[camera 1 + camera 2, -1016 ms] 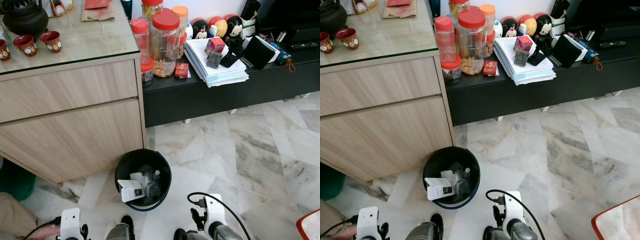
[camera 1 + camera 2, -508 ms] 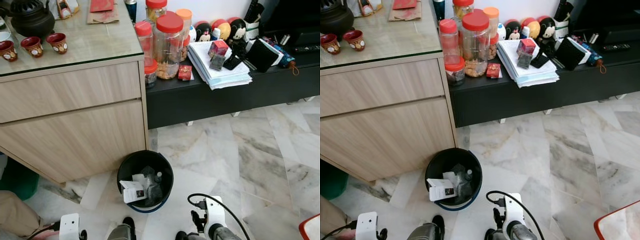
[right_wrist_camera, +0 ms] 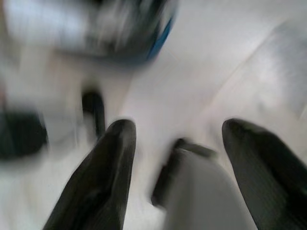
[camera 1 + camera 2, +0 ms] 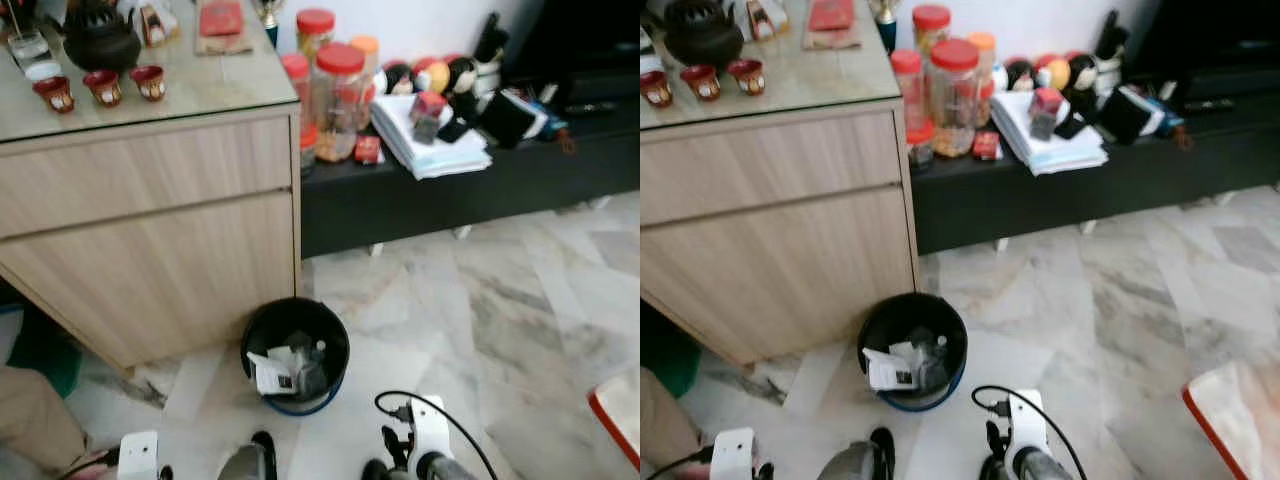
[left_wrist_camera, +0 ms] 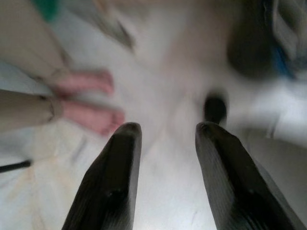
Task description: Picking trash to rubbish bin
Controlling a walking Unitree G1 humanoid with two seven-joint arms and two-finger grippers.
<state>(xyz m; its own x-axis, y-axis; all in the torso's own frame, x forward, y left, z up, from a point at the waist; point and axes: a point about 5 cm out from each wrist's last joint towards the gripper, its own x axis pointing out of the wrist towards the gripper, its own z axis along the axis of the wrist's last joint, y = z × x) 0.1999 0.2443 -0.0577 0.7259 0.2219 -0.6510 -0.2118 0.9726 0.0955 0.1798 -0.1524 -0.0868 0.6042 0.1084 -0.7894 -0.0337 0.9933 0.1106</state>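
Left eye view: a black rubbish bin [image 4: 295,353] stands on the marble floor [image 4: 480,330], just beside the lower corner of a wooden cabinet [image 4: 150,240]. Trash [image 4: 285,366], white paper and dark scraps, lies inside it. To the robot's right of the bin the floor is open up to a low black TV bench [image 4: 450,190] along the wall. On the robot's left, the cabinet blocks the way. Its glass tabletop [image 4: 200,85] carries a black teapot [image 4: 102,36] and three red cups [image 4: 103,87]. Red-lidded jars [image 4: 338,100] and a stack of papers [image 4: 430,148] sit on the bench.

Right eye view: an orange-edged thing [image 4: 1235,425] juts into the floor space at the far right. A person's trouser leg [image 4: 660,425] shows at the lower left corner.

Left wrist view: the left hand [image 5: 165,136] hangs low over the floor, its two black fingers [image 5: 115,177] spread apart with nothing between them. A person's bare feet [image 5: 88,100] stand near on the pale floor. All is blurred.

Right wrist view: the right hand [image 3: 177,134] is likewise spread and empty above the floor. The bin's blue-edged rim [image 3: 163,33] shows ahead, blurred.
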